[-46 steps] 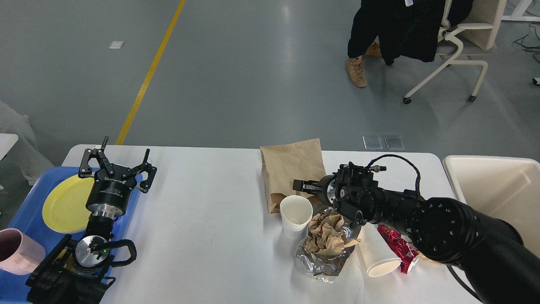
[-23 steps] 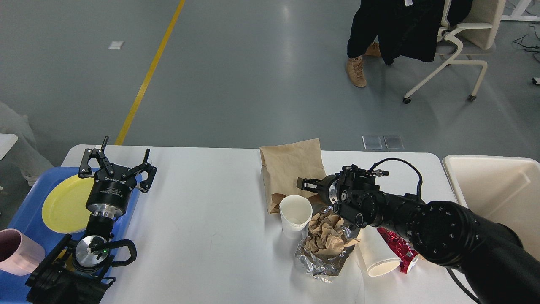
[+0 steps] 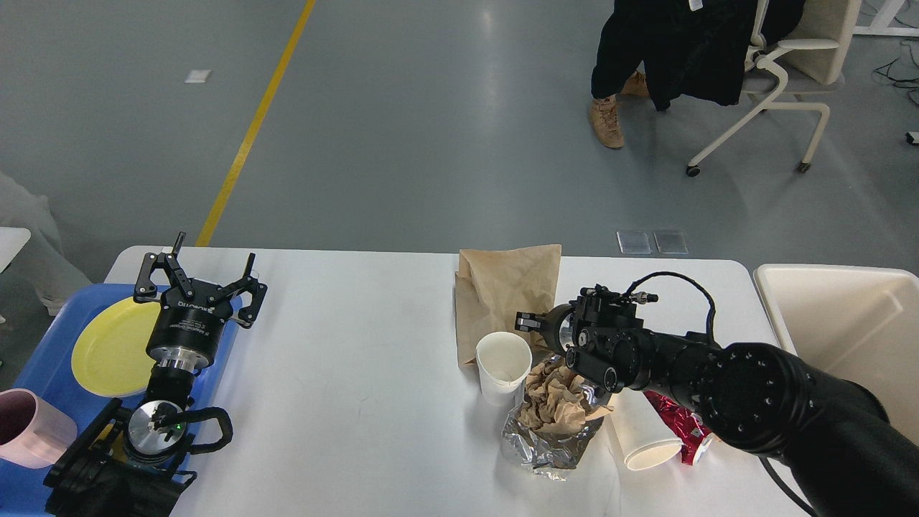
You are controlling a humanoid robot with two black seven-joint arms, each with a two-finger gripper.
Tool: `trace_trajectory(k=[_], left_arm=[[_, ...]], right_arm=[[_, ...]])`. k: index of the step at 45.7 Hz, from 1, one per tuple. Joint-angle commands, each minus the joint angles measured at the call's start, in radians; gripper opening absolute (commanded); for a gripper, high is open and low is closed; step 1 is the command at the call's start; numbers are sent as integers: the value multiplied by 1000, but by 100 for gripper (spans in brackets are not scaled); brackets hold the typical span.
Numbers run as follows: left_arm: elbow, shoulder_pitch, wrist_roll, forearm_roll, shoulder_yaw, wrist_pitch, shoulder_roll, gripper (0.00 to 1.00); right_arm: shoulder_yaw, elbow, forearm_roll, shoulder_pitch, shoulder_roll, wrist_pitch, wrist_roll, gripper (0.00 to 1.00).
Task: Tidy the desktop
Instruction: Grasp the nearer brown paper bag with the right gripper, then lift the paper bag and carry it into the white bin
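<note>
The white desktop [image 3: 344, 359] carries litter right of centre: a brown paper bag [image 3: 506, 287], an upright white paper cup [image 3: 502, 366], crumpled brown paper [image 3: 556, 395] on foil [image 3: 546, 441], a white cup lying on its side [image 3: 642, 434] and a red wrapper [image 3: 678, 424]. My right gripper [image 3: 528, 321] is shut on the bag's lower right part, and the bag stands tilted. My left gripper [image 3: 199, 276] is open and empty at the desktop's left end, over the edge of the blue tray [image 3: 43, 359].
The blue tray holds a yellow plate [image 3: 108, 348] and a pink mug [image 3: 25, 427]. A cream bin [image 3: 847, 323] stands off the desktop's right end. A person's legs [image 3: 610, 108] and a chair [image 3: 775, 86] are beyond the far edge.
My right gripper has drawn back to the right with the brown paper bag, which has shifted right and tilted. The left arm has not moved.
</note>
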Motion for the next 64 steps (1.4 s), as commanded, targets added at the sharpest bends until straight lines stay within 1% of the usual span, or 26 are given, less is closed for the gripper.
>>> trace_trajectory(k=[1,7,24,26,30,34,41,43,46,53,57,64], left_arm=[[0,0,0,0,-1,0,0,96],[0,0,1,0,0,0,0,96],[0,0,0,0,0,0,0,96],[0,0,0,0,0,0,0,96],[0,0,0,0,-1,0,0,96],[0,0,1,0,0,0,0,96],[0,0,1,0,0,0,0,96],[0,0,1,0,0,0,0,96],[0,0,1,0,0,-1,0,96],[0,0,1,0,0,0,0,96],[0,0,1,0,0,0,0,96],[0,0,1,0,0,0,0,96]], right_arm=[[0,0,-26,-1,-1,1,-22,0],[2,0,-26,-15,-1,1,-40,0],[0,-11,-25,-15,-2,7,-42,0],[2,-3,-20,-3,-2,9,-46,0],[5,20,-16,31,-15,44,-74,0],[23,84,-8,94,-50,69,-83,0],[34,222,-5,216,-113,72,-88,0],[31,258,6,258,-130,76,-95,0],[26,311,43,315,-171,101,-109,0],[2,439,115,480,-258,176,-125,0],[-55,546,126,606,-303,205,-126,0],[-262,825,130,885,-374,251,-112,0]])
